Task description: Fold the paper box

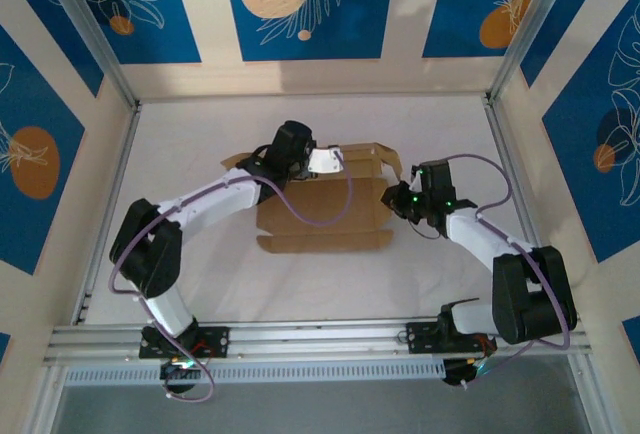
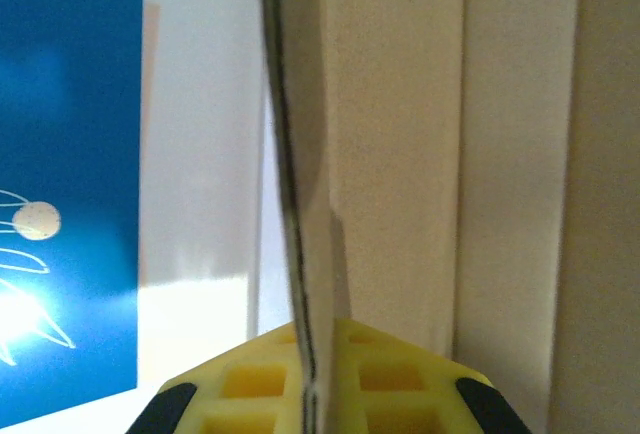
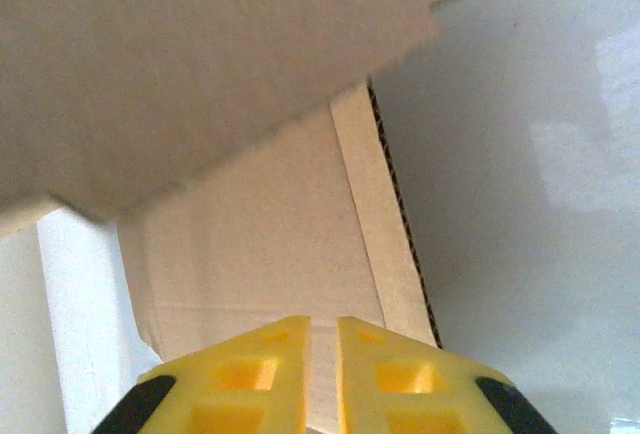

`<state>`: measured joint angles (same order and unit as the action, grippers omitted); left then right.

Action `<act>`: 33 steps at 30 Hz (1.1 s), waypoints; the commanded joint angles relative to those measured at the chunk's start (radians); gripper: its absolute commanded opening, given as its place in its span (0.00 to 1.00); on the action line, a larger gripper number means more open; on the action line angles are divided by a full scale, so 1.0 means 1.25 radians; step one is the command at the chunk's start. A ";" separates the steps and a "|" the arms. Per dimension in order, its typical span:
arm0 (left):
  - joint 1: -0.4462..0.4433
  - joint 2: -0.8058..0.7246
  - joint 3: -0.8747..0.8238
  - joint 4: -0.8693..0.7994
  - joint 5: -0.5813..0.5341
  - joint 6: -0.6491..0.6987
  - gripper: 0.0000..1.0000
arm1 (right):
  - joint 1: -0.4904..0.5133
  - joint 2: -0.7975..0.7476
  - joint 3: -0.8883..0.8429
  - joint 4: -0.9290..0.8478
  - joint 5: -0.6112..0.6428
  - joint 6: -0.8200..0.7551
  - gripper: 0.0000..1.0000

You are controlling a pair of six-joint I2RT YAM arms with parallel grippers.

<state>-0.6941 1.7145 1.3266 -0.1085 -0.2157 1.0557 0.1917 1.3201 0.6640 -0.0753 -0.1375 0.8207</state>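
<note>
The brown cardboard paper box (image 1: 320, 216) lies part-folded in the middle of the white table, with its far and right flaps raised. My left gripper (image 1: 325, 161) is at the box's far edge. In the left wrist view its yellow fingers (image 2: 240, 384) are shut (image 2: 312, 394) on a cardboard flap (image 2: 390, 154) seen edge-on. My right gripper (image 1: 398, 197) is at the box's right edge. There, in the right wrist view, its gripper (image 3: 323, 374) is part open and holds nothing, with the box panel (image 3: 250, 254) just ahead and another flap overhead.
The white table (image 1: 440, 134) is ringed by an aluminium frame (image 1: 320, 339) and by walls with blue panels. Purple cables (image 1: 335, 216) loop from both arms, the left one over the box. Bare table lies on all sides of the box.
</note>
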 commanded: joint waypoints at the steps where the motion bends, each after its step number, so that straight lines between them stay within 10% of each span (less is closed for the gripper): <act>1: 0.019 -0.040 0.091 -0.128 0.097 -0.099 0.00 | -0.008 0.018 0.065 -0.046 0.028 0.007 0.18; 11: 0.051 -0.086 0.167 -0.282 0.211 -0.171 0.00 | -0.131 0.060 0.075 -0.042 0.064 0.057 0.17; 24: 0.056 -0.108 0.173 -0.266 0.250 -0.242 0.00 | -0.124 0.180 0.150 -0.057 -0.172 0.010 0.41; 33: 0.056 -0.088 0.239 -0.325 0.148 -0.193 0.00 | -0.077 -0.045 0.266 -0.271 0.110 -0.216 0.49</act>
<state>-0.6281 1.6203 1.5646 -0.5095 0.0036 0.8024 0.0521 1.3647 0.9161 -0.3046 -0.1646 0.7246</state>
